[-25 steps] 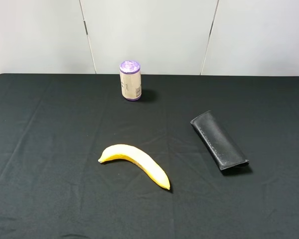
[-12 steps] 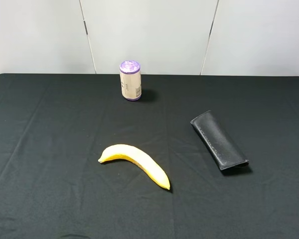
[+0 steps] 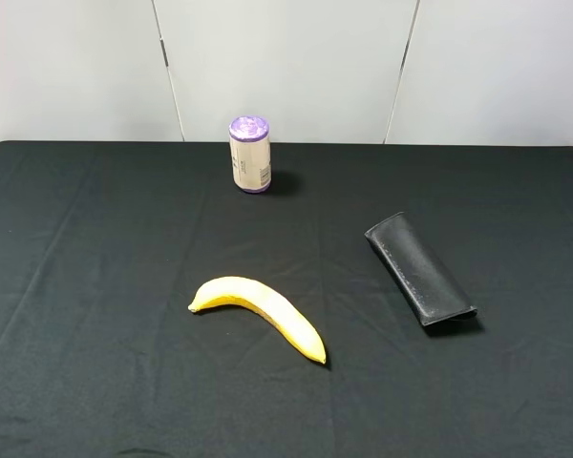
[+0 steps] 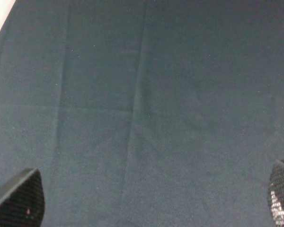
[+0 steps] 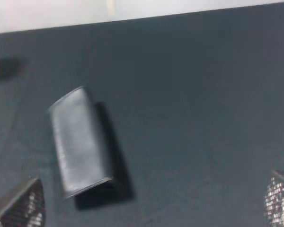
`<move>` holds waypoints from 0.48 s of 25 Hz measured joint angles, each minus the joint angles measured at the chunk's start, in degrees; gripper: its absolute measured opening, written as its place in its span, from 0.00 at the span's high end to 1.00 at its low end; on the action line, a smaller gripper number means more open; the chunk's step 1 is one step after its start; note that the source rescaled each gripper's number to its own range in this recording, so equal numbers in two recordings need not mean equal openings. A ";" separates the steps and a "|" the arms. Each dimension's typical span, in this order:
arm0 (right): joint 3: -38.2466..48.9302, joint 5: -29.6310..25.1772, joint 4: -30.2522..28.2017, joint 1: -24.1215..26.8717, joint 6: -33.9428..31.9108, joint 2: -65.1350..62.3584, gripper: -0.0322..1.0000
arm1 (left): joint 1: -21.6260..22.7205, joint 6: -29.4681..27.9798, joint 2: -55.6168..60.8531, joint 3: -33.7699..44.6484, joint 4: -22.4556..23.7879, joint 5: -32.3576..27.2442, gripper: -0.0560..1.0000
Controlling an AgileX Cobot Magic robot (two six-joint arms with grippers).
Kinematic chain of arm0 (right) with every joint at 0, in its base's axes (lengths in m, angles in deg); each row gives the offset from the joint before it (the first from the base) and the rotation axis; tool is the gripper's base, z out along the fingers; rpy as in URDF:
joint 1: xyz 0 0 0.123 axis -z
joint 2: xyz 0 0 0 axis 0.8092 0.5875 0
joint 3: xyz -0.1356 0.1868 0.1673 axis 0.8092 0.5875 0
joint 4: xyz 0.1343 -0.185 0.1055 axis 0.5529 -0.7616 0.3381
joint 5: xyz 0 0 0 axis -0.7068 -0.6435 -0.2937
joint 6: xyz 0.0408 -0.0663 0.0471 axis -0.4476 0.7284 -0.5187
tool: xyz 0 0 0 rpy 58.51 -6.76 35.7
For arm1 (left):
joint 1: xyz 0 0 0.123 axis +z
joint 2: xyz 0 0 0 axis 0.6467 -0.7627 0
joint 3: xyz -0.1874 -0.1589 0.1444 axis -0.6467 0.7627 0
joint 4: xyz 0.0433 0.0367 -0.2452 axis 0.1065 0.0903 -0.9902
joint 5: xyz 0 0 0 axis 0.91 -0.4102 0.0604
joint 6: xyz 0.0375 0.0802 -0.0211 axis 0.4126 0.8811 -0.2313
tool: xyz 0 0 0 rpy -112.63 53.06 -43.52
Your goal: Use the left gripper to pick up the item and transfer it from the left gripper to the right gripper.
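The item, a flat oblong black pouch, lies on the black tablecloth at the right of the exterior high view, slanting from back left to front right. It also shows in the right wrist view, ahead of my right gripper. That gripper is open and empty, with only its two fingertips in view, well apart from the pouch. My left gripper is open and empty over bare cloth. The left wrist view shows nothing of the pouch. Neither arm appears in the exterior high view.
A yellow banana lies at front centre of the black-clothed table. A beige can with a purple lid stands upright at the back centre near the white wall.
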 joint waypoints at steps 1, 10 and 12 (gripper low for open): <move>0.00 0.02 0.00 1.76 0.00 0.00 0.00 | 0.00 0.00 0.00 0.00 0.00 0.00 0.09; 0.00 0.16 0.30 5.03 0.00 0.00 0.00 | 0.00 0.00 0.00 0.00 0.00 0.00 0.09; 0.00 0.16 0.00 5.03 0.00 0.00 0.00 | 0.00 0.00 0.00 0.00 0.00 0.00 0.09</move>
